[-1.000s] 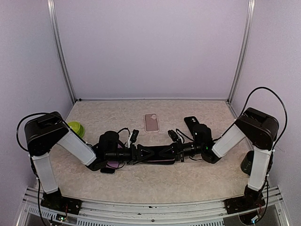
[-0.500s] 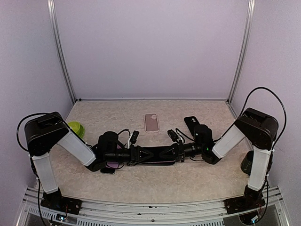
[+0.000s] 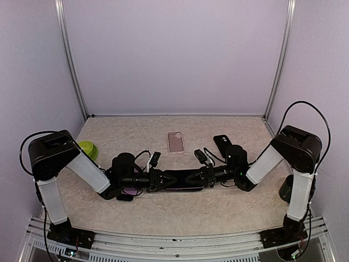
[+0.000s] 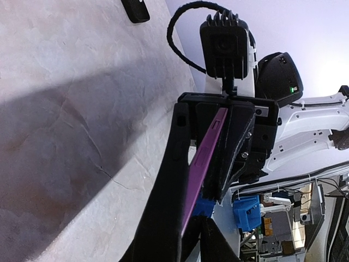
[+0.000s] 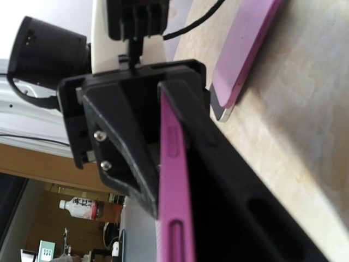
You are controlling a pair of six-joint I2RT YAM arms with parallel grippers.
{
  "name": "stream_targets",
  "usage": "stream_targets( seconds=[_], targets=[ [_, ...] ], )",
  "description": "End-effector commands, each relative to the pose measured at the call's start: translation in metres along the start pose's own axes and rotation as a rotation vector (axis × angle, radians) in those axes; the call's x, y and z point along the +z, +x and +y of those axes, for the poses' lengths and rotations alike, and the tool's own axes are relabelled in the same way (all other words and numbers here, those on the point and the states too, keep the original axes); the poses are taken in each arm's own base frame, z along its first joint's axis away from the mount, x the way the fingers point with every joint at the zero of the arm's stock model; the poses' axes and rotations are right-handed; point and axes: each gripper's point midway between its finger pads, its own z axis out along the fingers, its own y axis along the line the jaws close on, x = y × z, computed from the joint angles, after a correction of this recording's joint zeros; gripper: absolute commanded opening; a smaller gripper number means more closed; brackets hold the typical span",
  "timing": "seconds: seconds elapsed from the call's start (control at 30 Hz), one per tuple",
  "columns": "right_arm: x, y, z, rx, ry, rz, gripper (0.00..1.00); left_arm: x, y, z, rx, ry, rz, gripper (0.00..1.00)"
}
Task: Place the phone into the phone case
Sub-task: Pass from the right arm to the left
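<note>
Phone case (image 4: pixel 204 164) is held flat, pinched between left fingers (image 4: pixel 166 196) and right fingers (image 5: pixel 234 207).

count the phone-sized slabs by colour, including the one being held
purple: 2, the held slab and the table slab
pink: 1, the pink slab
black: 2, the back right slab and the one under the purple table slab
total: 5

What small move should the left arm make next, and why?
Probably close the left gripper firmly on the purple case. The right gripper clamps the far end. The left fingers flank the near end of the flat case, but a firm grip there is not clear.
</note>
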Motion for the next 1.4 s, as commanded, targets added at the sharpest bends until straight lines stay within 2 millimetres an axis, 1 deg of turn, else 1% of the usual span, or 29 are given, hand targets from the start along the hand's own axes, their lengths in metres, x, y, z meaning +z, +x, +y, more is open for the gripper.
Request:
stream_targets(
  seconds=[0.0,0.2,0.33,0.5,0.8,1.0,1.37],
  targets=[
    [0.003,0.009,-0.006,0.023,0.003,0.024,0.00,0.000,-0.008,-0.036,0.080,0.123,-0.024,0.19],
    [0.003,0.008,-0.003,0.015,-0.004,0.026,0.11,-0.001,-0.007,-0.037,0.073,0.134,-0.022,0.14],
    [0.004,0.009,-0.003,0.025,-0.005,0.029,0.16,-0.001,-0.006,-0.037,0.072,0.136,-0.022,0.12],
    [0.002,0.010,0.001,0.020,-0.013,0.031,0.23,-0.001,-0.006,-0.037,0.068,0.138,-0.018,0.08],
    [0.002,0.010,0.001,0.016,-0.001,0.039,0.28,-0.002,-0.005,-0.034,0.060,0.135,-0.016,0.05],
    [-0.001,0.012,0.003,0.016,-0.002,0.046,0.33,-0.008,-0.008,-0.033,0.060,0.130,-0.027,0.03],
    [-0.008,0.010,0.007,-0.009,0.054,0.049,0.36,-0.016,-0.015,-0.027,0.062,0.102,-0.052,0.03]
  ],
)
